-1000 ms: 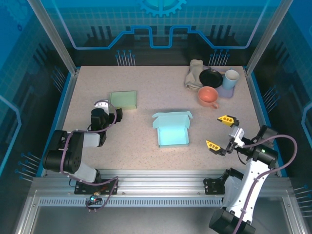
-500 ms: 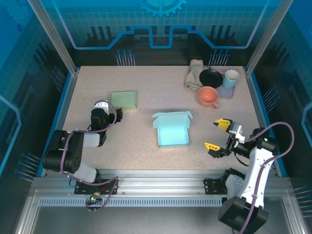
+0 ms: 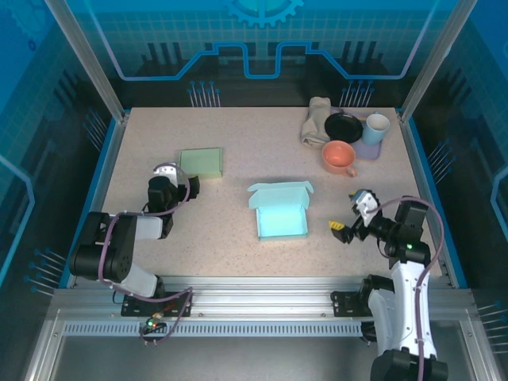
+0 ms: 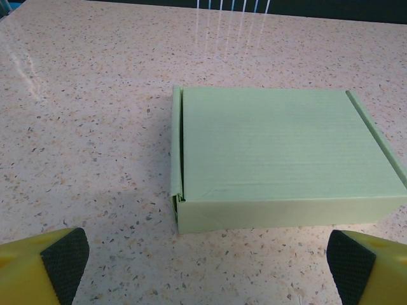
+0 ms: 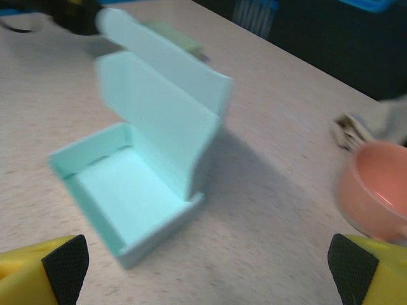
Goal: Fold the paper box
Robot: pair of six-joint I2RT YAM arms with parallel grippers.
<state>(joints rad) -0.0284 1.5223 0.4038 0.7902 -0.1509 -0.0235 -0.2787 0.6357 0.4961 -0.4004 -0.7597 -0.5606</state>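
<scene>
While the blue paper box (image 3: pixel 279 213) sits mid-table, walls formed but lid upright — closing not yet done — we see right gripper (image 3: pixel 349 213) and left gripper (image 4: pixel 206 257) spread wide, both empty; a green box (image 4: pixel 286 159) lies closed

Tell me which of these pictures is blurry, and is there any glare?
Right wrist view: soft and smeared, the open blue box and pink mug lack crisp edges. Left wrist view: sharp, the green box crisply outlined, with pale glare streaks on the table beyond it. Top external view: evenly lit, in focus.
</scene>
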